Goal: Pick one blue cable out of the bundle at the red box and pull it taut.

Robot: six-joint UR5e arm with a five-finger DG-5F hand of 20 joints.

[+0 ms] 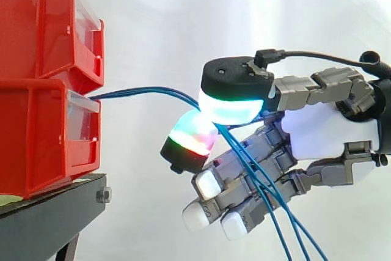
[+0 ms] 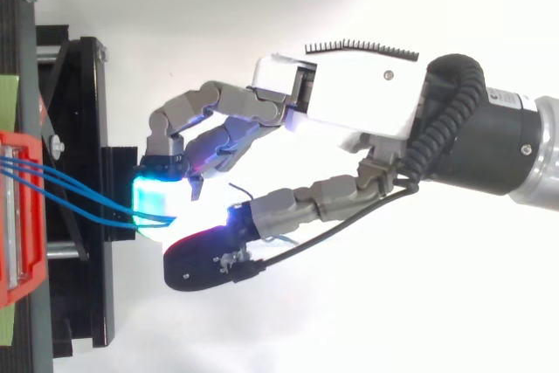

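A bundle of thin blue cables point(image 1: 146, 91) leaves the gap between the two stacked red boxes, just above the lower red box point(image 1: 43, 139), and runs right in a shallow arc with some slack. My hand point(image 1: 324, 129) reaches in from the right. A green-white glowing pad point(image 1: 229, 107) on top and a red-green one point(image 1: 194, 136) below are closed on the cable. I cannot tell how many strands are caught. Past the pinch the strands hang down across the curled lower fingers to the bottom edge. In the top view the blue cables point(image 2: 79, 194) run from the red box point(image 2: 17, 216) to my hand point(image 2: 358, 98).
The upper red box point(image 1: 43, 22) sits on the lower one, both on a black stand point(image 1: 49, 224) at the left. A white curtain lies behind. Open air surrounds the hand to the right of the stand.
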